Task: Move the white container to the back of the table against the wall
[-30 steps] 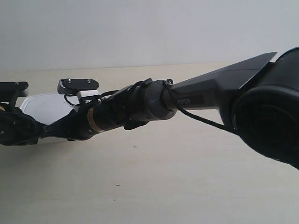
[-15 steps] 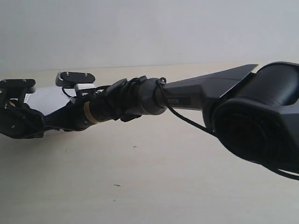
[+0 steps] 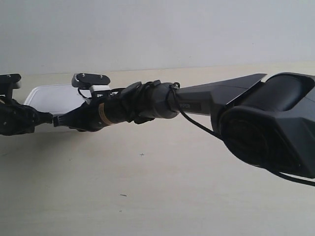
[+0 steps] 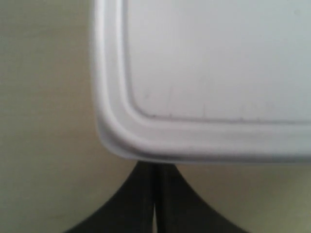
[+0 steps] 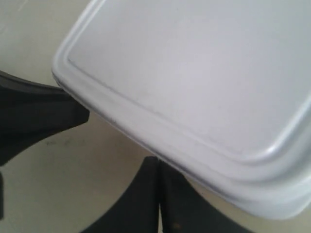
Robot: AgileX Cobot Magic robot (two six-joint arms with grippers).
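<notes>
near the wall sits your white container; left tool and right tool, clenched empty, touch it; short way remains.

Looks like a robotics lab bench. Wide pale cream wood-grain table, a few tiny dark specks, set against a plain smooth grey-white wall. Black jointed robot arm at the exterior view's right reaches over it, thin black cable strung along it; second black arm at the exterior view's left.
</notes>
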